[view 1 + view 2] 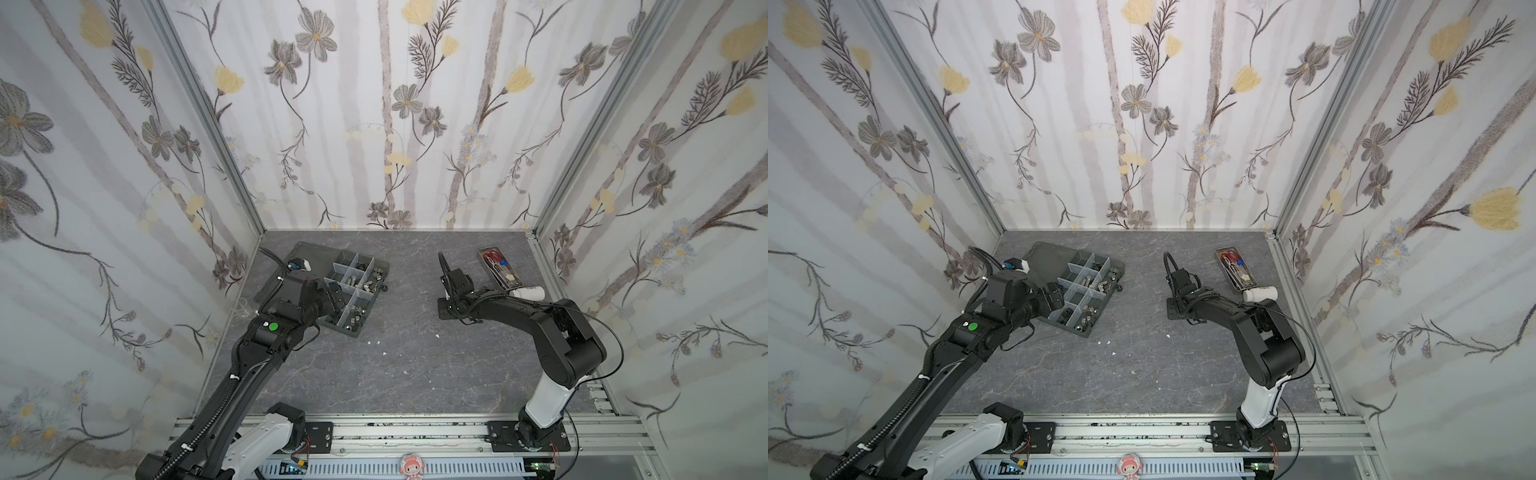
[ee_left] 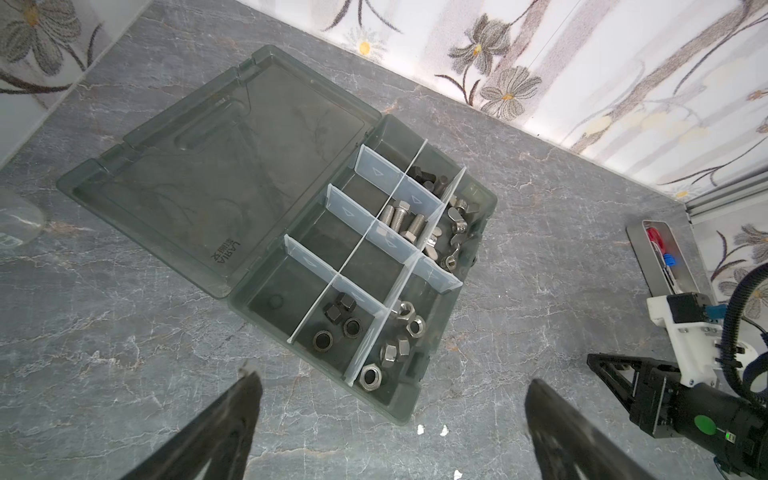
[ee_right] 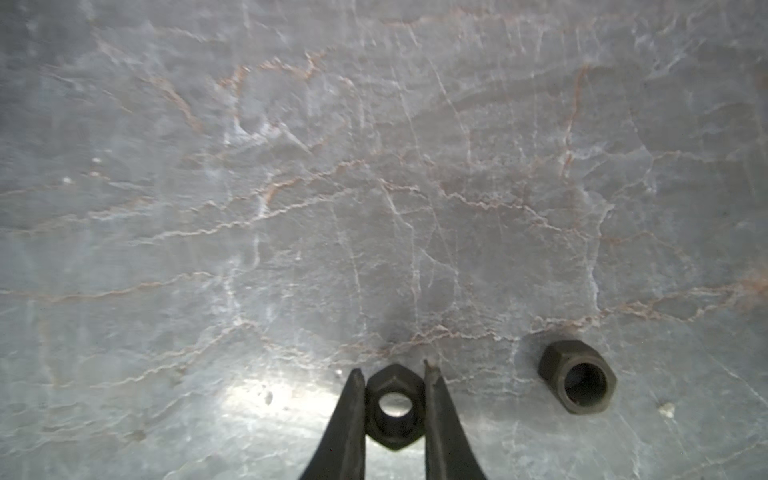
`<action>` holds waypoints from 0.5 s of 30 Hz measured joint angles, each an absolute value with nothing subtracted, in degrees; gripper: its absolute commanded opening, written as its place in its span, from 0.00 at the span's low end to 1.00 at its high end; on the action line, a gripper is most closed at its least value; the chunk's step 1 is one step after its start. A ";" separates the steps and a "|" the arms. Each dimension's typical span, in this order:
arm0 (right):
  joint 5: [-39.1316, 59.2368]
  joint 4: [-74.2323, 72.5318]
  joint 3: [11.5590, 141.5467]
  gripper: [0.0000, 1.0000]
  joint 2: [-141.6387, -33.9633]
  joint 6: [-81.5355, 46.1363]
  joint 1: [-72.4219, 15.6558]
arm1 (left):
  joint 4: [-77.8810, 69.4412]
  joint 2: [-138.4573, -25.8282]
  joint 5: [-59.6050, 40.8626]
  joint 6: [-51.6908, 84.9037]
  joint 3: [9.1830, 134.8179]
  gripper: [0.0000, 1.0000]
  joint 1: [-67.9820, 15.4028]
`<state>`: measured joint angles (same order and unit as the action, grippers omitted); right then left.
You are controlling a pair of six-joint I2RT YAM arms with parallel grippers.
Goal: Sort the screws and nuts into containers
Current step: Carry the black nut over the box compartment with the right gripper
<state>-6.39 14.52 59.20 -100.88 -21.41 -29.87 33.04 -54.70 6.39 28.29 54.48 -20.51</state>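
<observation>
Pinching black nut [image 3: 395, 434], right gripper [image 3: 392, 370] over open tabletop [image 3: 374, 166], left gripper [image 2: 392, 379] spread above organizer box [image 2: 401, 401] edge

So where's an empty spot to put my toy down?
Bare table lies between the box and the right arm, and along the front rail. Crowded: the back right corner, with tray and bottle, and inside the box.

Open organizer box [image 2: 199, 178], silver screws [image 2: 401, 220], black nuts [image 2: 340, 318], left hand [image 2: 392, 379] spread
</observation>
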 measured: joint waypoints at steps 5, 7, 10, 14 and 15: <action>-4.32 13.80 61.32 0.14 -98.19 -21.65 -33.54 | 33.71 -51.86 6.39 28.29 56.16 1.00 -20.51; -2.59 12.91 63.16 0.14 -97.93 -22.02 -35.51 | 34.20 -50.54 6.39 28.32 57.12 1.00 -20.51; -0.43 11.55 66.96 0.14 -98.37 -22.31 -38.65 | 34.89 -48.86 6.39 28.32 58.50 1.00 -20.51; 0.47 10.22 73.14 0.14 -101.58 -23.11 -42.92 | 35.79 -46.89 6.37 28.32 59.70 1.00 -20.51; 1.23 9.98 74.67 0.14 -102.67 -23.42 -43.99 | 36.16 -46.44 6.33 28.32 59.88 1.00 -20.51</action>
<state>1.23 9.98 74.67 -102.67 -23.42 -43.99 36.16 -46.44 6.33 28.32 59.88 -20.51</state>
